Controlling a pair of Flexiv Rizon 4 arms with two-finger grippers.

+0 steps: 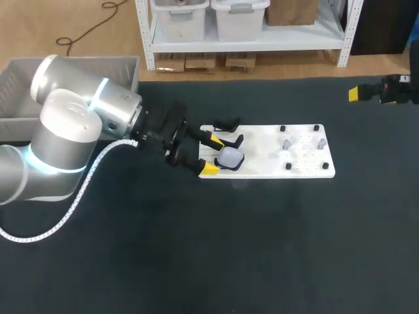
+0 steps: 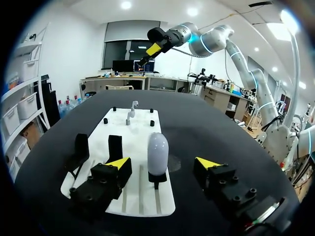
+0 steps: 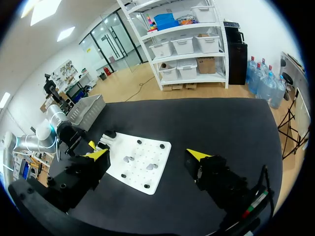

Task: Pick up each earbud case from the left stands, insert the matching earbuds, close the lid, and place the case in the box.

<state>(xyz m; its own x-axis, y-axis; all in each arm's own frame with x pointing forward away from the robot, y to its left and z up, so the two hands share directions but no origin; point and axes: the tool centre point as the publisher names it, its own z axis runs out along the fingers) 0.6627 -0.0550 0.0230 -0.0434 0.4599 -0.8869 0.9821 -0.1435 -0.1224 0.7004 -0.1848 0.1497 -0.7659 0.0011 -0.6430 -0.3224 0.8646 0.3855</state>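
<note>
Earbud case, pale and rounded, sits upright on a black stand at the left end of the white board, just right of centre in the head view. Left claw is right there, spread wide, one yellow tip on either side of the case and neither touching it. Two other stands are just beside it on the board, with the earbuds towards the board's right end. Right claw hangs spread as well, well apart at the upper right above the dark tabletop. Grey box sits upper left
</note>
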